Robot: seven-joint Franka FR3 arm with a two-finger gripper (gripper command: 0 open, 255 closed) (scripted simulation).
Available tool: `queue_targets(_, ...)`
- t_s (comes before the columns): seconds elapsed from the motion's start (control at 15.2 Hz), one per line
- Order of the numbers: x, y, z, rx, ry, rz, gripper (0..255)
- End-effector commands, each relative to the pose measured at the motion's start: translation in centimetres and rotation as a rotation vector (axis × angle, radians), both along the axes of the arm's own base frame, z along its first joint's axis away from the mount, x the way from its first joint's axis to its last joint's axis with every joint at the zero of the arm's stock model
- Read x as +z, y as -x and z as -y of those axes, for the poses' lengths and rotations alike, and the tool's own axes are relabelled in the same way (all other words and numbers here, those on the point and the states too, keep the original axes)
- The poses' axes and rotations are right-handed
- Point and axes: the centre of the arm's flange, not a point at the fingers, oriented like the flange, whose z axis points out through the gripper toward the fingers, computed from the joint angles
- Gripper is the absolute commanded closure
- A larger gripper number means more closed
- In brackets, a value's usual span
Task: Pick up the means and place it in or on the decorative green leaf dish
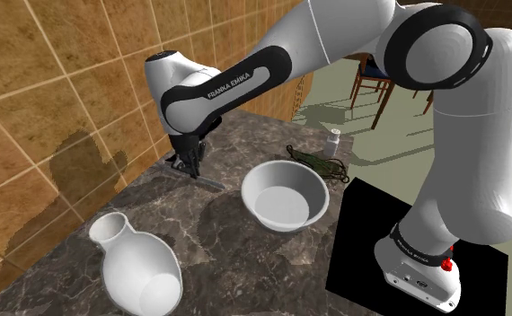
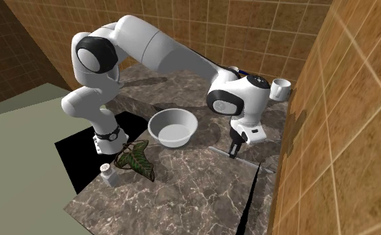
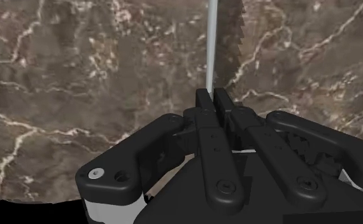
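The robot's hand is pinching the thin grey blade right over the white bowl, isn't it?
Not quite. The hand does pinch the thin grey blade, but over the bare marble counter beside the white bowl, close to the tiled wall. The shoulder view shows it.

Gripper (image 3: pixel 213 95) is pinched tight on a thin grey knife (image 3: pixel 210 44), seen edge-on, sticking straight out over the dark marble counter (image 3: pixel 78 76). There's a dark saw-toothed shape right alongside the knife.
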Motion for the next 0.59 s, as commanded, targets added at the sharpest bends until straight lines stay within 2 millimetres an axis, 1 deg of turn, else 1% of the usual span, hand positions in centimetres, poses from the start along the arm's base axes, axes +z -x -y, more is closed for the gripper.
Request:
queue_targets(0.0, 0.8, 0.0, 0.0, 0.0, 0.0, 0.0, 255)
queue_targets(0.53, 5.0, 0.0, 0.0, 0.0, 0.0, 0.0, 255)
